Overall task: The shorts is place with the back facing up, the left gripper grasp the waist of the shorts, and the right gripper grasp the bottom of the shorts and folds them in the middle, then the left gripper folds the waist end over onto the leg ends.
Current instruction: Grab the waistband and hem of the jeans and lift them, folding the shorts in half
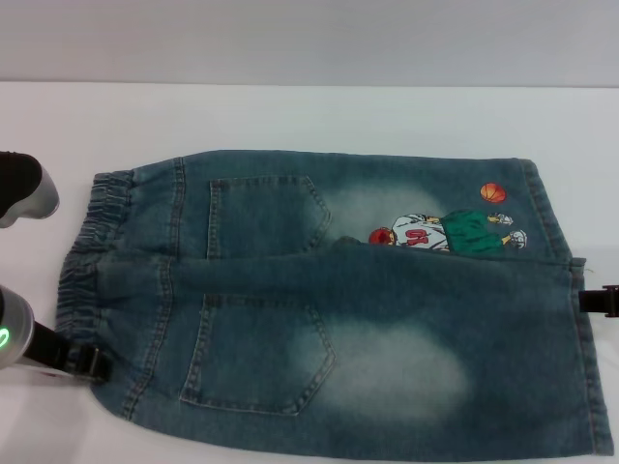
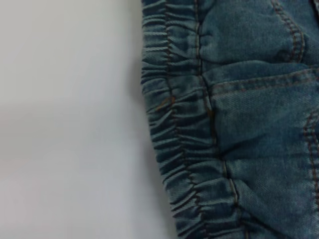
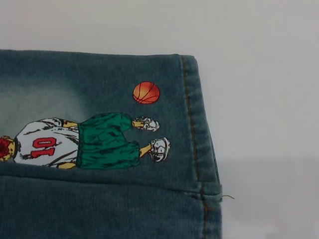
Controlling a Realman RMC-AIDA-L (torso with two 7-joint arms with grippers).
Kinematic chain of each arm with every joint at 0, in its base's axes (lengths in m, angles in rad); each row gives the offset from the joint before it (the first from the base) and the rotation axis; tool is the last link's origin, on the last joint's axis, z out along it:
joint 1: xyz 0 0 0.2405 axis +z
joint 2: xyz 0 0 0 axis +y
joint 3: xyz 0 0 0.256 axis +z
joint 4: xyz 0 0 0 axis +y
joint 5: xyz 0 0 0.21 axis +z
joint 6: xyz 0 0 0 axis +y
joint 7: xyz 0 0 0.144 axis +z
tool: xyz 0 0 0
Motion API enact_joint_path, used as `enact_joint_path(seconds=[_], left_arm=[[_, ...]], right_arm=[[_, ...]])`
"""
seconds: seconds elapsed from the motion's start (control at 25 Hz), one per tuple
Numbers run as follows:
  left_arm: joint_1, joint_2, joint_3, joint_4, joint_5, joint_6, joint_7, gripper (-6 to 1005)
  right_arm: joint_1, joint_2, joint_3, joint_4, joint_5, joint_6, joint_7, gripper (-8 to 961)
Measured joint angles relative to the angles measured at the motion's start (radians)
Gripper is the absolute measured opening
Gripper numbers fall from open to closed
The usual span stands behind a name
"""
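Place: a plain test bench, like a lab
Surface: bare white tabletop (image 1: 290, 116)
Backdrop: blank pale grey wall (image 1: 309, 39) right behind the tabletop

Both arms low at opposite edges of the head view

The left gripper (image 1: 85, 363) sits low at the near left, its silver-white arm showing a green light and its black end angled inward and down. The right gripper (image 1: 602, 301) shows only as a small black part at the right edge. Neither wrist view shows its own fingers, so their spread cannot be told.
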Motion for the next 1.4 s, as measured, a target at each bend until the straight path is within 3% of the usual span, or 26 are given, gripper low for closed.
enact_joint_path(seconds=[0.28,0.76,0.92,1.04,1.4], left_arm=[[-0.001,0.0,0.001,-0.002,-0.001,-0.006,-0.004,390],[-0.005,-0.002,0.002,-0.036,-0.003,-0.021,-0.011,226],[-0.006,-0.003,0.005,-0.077,-0.004,-0.035,-0.02,34],[-0.006,-0.003,0.01,-0.098,-0.004,-0.038,-0.022,-2],[0.0,0.002,0.013,-0.12,0.005,-0.056,-0.024,23]], right_arm=[[-0.003,0.0,0.0,0.002,-0.001,0.0,0.0,655],[-0.001,-0.003,0.0,0.02,-0.001,-0.063,0.0,655],[-0.001,-0.009,0.0,0.04,-0.001,-0.114,0.0,655],[-0.004,-0.011,-0.003,0.055,-0.001,-0.146,0.0,654],[-0.005,-0.013,-0.022,0.062,-0.001,-0.163,0.0,655]])
